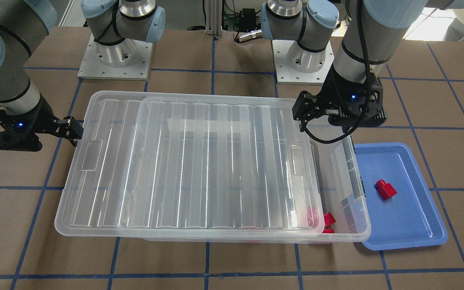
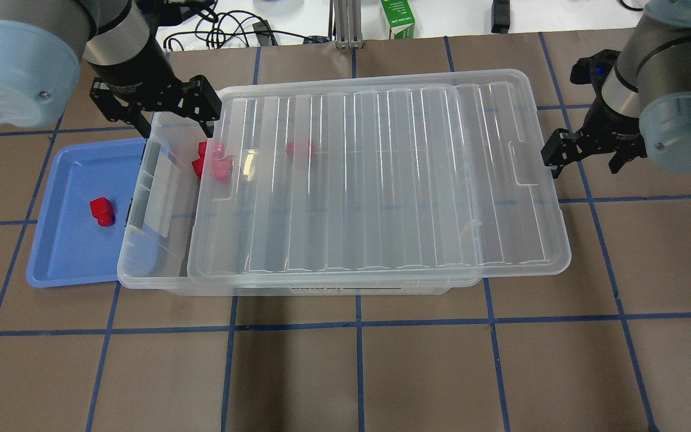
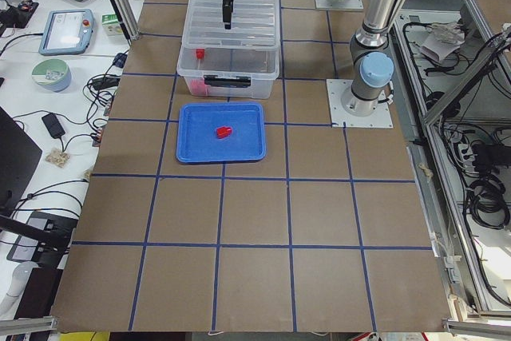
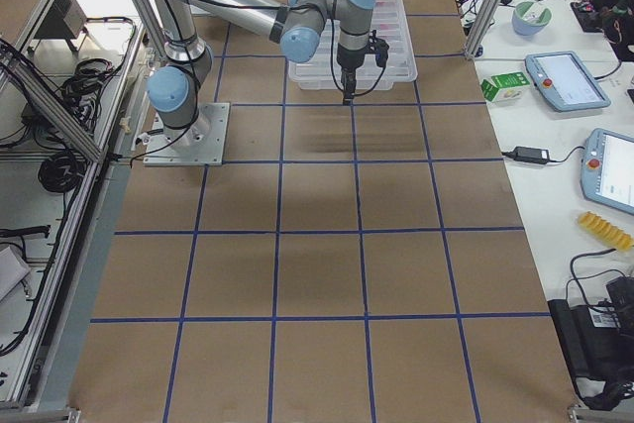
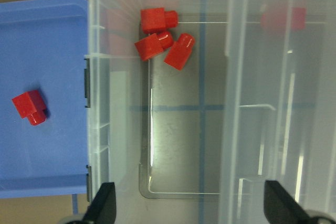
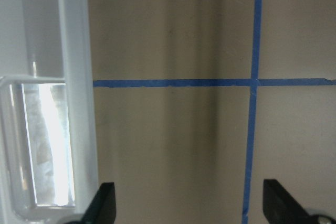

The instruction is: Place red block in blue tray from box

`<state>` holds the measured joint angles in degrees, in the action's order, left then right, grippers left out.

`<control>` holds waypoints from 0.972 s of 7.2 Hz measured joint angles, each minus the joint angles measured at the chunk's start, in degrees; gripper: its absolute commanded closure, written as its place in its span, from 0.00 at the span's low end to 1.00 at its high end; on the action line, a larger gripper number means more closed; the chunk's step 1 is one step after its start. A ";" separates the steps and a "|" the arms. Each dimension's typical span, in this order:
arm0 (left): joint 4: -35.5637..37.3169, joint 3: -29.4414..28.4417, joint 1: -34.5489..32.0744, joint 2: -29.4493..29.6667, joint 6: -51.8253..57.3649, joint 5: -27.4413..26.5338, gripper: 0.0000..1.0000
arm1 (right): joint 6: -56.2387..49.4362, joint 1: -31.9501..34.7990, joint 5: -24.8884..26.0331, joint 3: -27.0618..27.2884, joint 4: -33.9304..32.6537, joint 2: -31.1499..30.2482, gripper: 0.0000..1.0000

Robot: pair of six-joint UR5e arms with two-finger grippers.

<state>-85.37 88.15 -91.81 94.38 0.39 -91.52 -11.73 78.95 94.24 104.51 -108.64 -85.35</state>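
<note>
The red block [image 2: 102, 211] is lying on the floor of the blue tray [image 2: 69, 252], near its middle and clear of the rim.

On the brown bench [image 2: 381, 372] the clear box [image 2: 135, 246] is standing with its ribbed lid [image 2: 369, 180] sitting on top. The lid is offset toward the robot's right, leaving the box's left end uncovered. The tray is resting right against that uncovered end.

The left tool [image 2: 174, 123] is hanging over the open end of the box with its fingers spread wide, gripping nothing. The right tool [image 2: 584, 161] is hovering over the bench just beside the lid's overhanging edge, also wide open and empty.

Three other red blocks [image 5: 153, 45] are huddling together in a corner of the uncovered part of the box, two of them touching. A fourth block [image 5: 283, 19] is showing dimly under the lid.

The red block is glossy and stepped, a wider body with a narrower stub. Its long axis is running roughly along the tray's length, slightly tilted, with the stub pointing toward the robot's side.
</note>
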 measured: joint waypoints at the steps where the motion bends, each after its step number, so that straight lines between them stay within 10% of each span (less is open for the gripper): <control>1: -1.05 0.02 -0.68 -1.29 -0.14 0.13 0.00 | 1.04 1.99 -0.50 -0.14 -0.42 0.03 0.00; 7: -1.64 -0.06 -0.56 -2.44 0.40 0.07 0.00 | 3.45 7.16 -3.01 -0.28 -1.99 0.22 0.00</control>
<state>-87.01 88.09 -92.37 91.94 0.79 -91.45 -8.28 86.11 91.23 104.24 -110.63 -85.13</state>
